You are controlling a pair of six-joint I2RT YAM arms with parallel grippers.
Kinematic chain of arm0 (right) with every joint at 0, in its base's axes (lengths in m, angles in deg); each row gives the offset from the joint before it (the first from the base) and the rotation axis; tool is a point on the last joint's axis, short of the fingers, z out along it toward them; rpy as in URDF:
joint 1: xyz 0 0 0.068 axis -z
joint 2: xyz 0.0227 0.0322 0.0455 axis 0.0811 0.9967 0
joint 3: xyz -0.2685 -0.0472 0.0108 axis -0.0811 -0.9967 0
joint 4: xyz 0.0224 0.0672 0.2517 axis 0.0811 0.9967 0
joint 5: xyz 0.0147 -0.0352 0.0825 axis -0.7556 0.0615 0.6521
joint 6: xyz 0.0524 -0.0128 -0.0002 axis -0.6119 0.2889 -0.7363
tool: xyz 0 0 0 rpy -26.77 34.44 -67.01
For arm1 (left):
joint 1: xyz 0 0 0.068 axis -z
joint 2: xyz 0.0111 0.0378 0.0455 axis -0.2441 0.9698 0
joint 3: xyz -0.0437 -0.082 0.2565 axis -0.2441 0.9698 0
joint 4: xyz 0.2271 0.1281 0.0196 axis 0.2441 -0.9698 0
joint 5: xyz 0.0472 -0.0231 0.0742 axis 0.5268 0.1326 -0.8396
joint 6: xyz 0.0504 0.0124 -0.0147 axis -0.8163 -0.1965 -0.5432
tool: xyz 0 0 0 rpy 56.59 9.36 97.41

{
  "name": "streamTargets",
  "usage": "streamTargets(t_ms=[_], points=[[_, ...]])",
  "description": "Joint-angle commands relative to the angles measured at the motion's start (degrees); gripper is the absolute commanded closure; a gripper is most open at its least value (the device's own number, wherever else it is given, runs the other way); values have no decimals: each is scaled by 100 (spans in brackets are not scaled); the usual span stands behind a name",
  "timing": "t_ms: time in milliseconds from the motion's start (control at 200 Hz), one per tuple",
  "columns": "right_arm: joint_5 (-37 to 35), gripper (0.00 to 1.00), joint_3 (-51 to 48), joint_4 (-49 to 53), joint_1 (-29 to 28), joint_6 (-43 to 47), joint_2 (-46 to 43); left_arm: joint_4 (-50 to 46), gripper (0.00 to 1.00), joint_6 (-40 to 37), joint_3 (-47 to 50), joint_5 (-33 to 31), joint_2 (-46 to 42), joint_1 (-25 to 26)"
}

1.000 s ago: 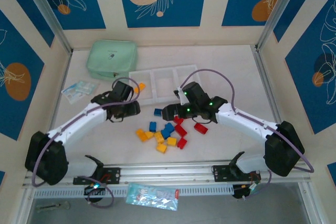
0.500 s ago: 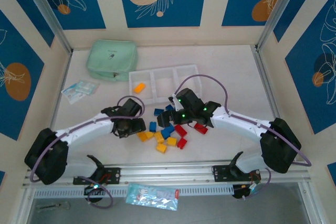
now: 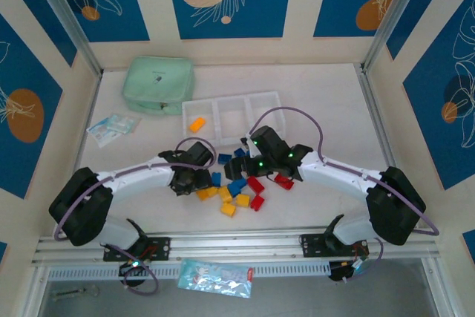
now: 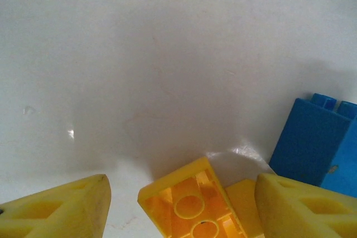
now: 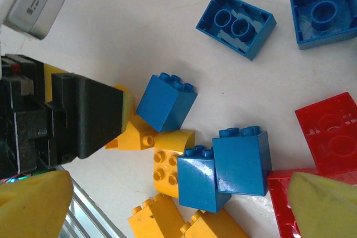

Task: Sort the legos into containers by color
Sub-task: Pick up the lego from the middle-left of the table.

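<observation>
- White tabletop (image 3: 326, 116), boxed in by blue-and-cream patterned walls, carries the whole job; a metal rail (image 3: 237, 241) runs along its near edge.
- Just past that rail the legos (image 3: 236, 189) lie in a loose pile of yellow, blue and red, nearly all still unsorted.
- At the pile's left edge the left gripper (image 4: 181, 204) has swung back from the tray and hangs low. Its fingers stand part-way apart around an upturned yellow brick (image 4: 189, 218), not yet pinching it.
- A blue brick (image 4: 315, 143) stands just beside one finger, so closing room looks tight on that side.
- Over the blue bricks mid-pile the right gripper (image 5: 178, 193) hovers with jaws spread wide and nothing held. The other arm's black body is close by, so the two crowd each other.
- Farther back sit the containers (image 3: 231, 120), where an orange brick (image 3: 196, 124) now lies loose in the left compartment. That colour's sorting has begun.
- Beyond the tray's left end, a mint pouch (image 3: 157, 83) lies right against the back corner; bare table opens to the right.
</observation>
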Motion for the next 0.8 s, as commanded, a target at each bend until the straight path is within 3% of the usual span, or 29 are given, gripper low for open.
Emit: streamTargets(t_ms=[0,130,420,660,795], points=[[116,1,-38,-63,47,-65,-21,-312,33,210,100,-259,15,124],[164,1,6,-76,49,-87,26,-527,38,270,197,-444,-84,185],[182,1,27,-101,49,-125,73,75,47,197,350,-15,70,227],[140,1,-11,-72,61,-155,9,30,67,79,225,-121,115,263],[174,1,50,-38,108,-169,-20,-224,72,-113,17,-297,-71,254]])
